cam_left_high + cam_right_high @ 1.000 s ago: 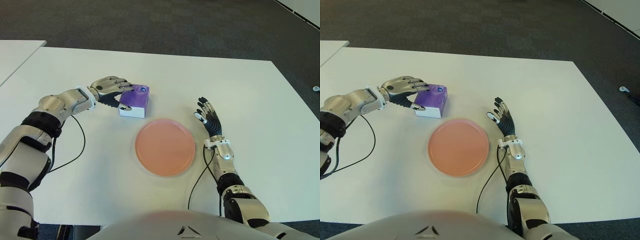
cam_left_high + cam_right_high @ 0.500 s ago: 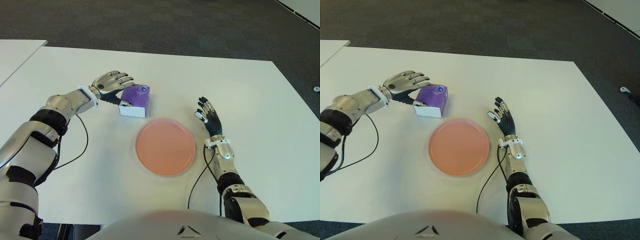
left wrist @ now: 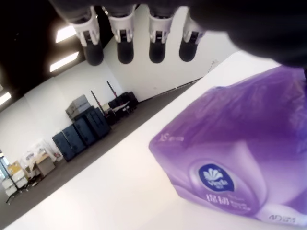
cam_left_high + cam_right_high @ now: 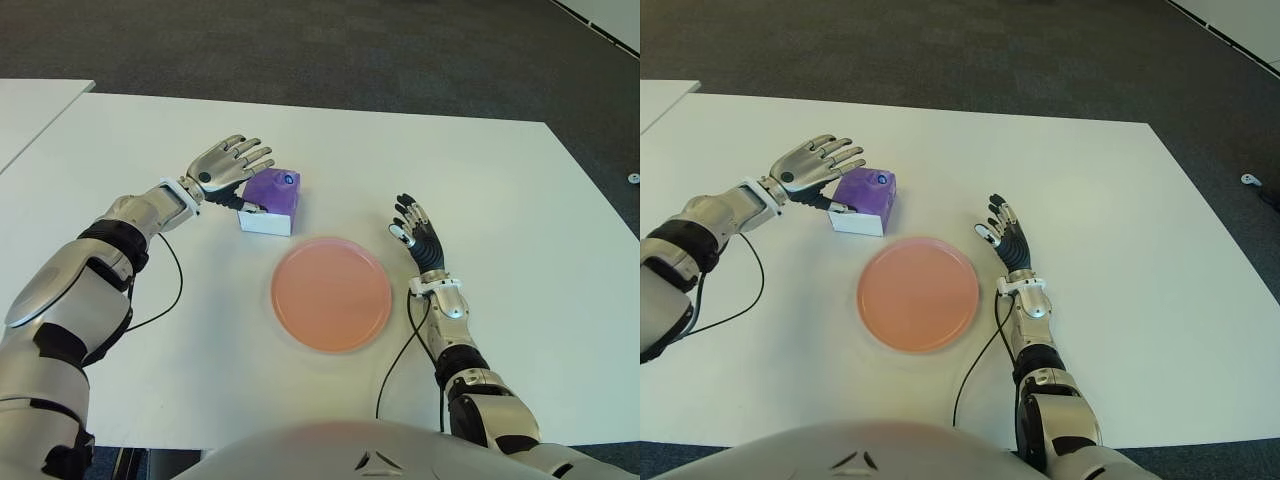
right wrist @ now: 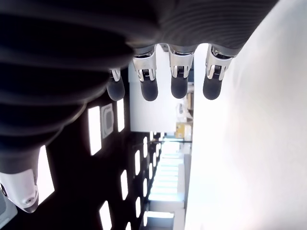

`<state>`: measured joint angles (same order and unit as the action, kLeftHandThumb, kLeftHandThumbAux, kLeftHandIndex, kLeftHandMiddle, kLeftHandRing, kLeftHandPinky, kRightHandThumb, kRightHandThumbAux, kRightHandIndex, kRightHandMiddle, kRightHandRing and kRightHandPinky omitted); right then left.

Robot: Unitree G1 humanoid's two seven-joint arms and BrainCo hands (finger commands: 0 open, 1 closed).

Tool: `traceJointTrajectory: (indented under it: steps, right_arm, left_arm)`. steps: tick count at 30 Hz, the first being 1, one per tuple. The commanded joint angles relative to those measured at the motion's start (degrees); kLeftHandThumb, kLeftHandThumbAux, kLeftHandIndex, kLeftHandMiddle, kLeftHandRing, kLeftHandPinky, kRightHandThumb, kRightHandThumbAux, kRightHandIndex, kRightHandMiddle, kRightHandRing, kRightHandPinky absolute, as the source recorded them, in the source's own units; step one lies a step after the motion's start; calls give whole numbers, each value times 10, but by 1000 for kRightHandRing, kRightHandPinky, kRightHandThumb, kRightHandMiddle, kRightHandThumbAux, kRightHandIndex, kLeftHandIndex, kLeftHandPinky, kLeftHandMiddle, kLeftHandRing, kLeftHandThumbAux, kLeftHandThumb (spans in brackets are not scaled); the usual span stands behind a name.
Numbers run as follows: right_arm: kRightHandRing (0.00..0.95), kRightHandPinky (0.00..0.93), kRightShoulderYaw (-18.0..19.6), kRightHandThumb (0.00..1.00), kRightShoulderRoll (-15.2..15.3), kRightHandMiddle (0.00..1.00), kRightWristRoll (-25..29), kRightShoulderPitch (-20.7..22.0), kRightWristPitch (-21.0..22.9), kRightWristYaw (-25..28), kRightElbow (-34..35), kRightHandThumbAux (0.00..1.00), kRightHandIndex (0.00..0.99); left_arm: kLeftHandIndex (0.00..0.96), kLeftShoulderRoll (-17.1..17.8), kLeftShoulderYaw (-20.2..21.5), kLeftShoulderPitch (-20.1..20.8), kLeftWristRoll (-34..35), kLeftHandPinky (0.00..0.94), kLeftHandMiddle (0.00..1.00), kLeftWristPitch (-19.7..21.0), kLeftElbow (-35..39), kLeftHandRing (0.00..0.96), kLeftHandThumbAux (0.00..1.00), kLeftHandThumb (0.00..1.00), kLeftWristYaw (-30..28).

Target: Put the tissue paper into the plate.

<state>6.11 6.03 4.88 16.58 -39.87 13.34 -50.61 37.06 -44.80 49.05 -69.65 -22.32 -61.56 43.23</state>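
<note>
A purple tissue pack [image 4: 270, 199] with a white base lies on the white table [image 4: 500, 180], just behind the round pink plate [image 4: 330, 294]. My left hand [image 4: 228, 166] hovers at the pack's left side with its fingers spread above it and the thumb near the pack's white edge. In the left wrist view the fingertips [image 3: 125, 53] stand clear above the purple pack [image 3: 240, 153]. My right hand [image 4: 417, 233] shows to the right of the plate, fingers extended and holding nothing.
A second white table [image 4: 30, 110] adjoins at the far left. Dark carpet [image 4: 350, 50] lies beyond the table's back edge. Black cables [image 4: 165, 300] trail from both wrists across the tabletop.
My left hand has tilted a little by the tissue pack, its fingers still spread above it. The pack stays where it was. The right hand has not moved.
</note>
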Motion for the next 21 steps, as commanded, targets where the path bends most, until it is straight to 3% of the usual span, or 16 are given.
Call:
traceJointTrajectory:
  steps: [1, 13, 21]
  right_arm:
    - [0, 0, 0, 0, -7, 0, -5, -78, 11, 4, -66, 540, 0]
    - [0, 0, -3, 0, -4, 0, -9, -83, 11, 2, -58, 540, 0]
    - [0, 0, -5, 0, -4, 0, -9, -85, 18, 2, -54, 539, 0]
  left_arm:
    - [0, -16, -15, 10, -4, 0, 0, 1, -23, 0, 70, 264, 29]
    - [0, -22, -23, 4, 13, 0, 0, -40, -29, 0, 59, 291, 21]
    - [0, -13, -22, 4, 27, 0, 0, -85, -22, 0, 47, 312, -36]
